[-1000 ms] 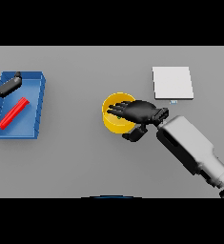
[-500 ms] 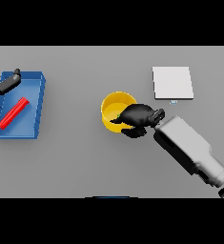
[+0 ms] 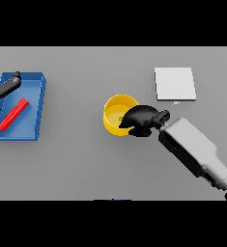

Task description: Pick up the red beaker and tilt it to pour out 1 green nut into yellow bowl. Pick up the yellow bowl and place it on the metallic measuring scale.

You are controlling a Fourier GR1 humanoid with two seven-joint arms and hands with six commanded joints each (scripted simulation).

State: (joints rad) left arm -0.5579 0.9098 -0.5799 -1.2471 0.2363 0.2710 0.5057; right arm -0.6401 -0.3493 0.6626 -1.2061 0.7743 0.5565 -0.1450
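Right hand (image 3: 142, 119): fingers curled over the near right rim of the yellow bowl (image 3: 116, 109), apparently pinching the wall between fingers and thumb (the thumb side is hidden, so the pinch is a judgement). The white and grey forearm runs back toward the lower right.

Yellow bowl: sits upright at mid-table, round, low-walled, bright yellow inside and out. A small green nut (image 3: 120, 118) lies on its floor, just beside the fingertips. Handling estimate: rigid, light, smooth-walled and likely slippery; a rim pinch on one side should carry it, but it may tip away from the hand, so it needs to be kept level or the nut rolls out.

Metallic measuring scale (image 3: 175, 83): pale square plate, beyond and to the right of the bowl, apart from it. Bowl not yet on it.

Far left: blue tray (image 3: 39, 107) holding the red beaker (image 3: 12, 115), a slim red piece lying on its side. Left hand (image 3: 4, 87) hangs over the tray's far left corner, fingers loosely extended, holding nothing.
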